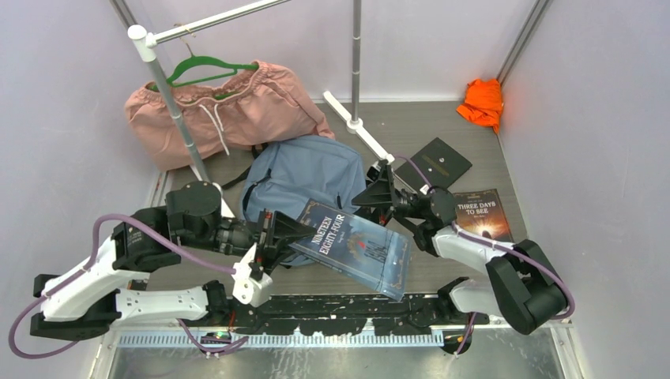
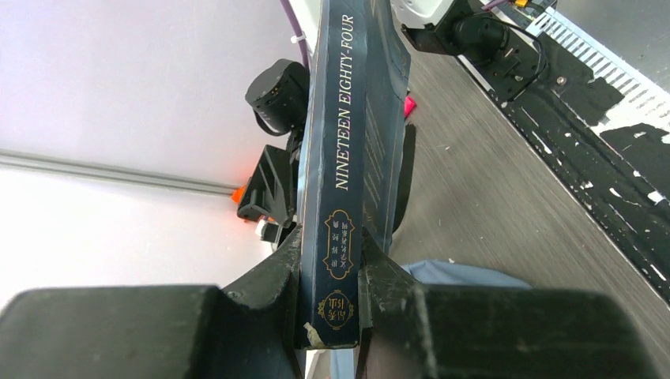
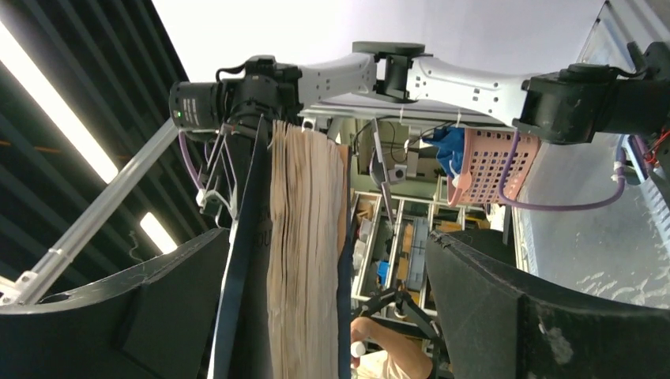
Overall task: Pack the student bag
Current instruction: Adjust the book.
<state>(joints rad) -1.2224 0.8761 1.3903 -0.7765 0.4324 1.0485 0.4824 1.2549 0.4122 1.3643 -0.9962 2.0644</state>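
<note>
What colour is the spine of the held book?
Book spine: dark navy, gold lettering. Best in left wrist view.

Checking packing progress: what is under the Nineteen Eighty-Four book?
The book, held by the left gripper, hangs above the blue backpack and the table. Its cover hides the backpack's near edge, so any opening there cannot be seen.
</note>
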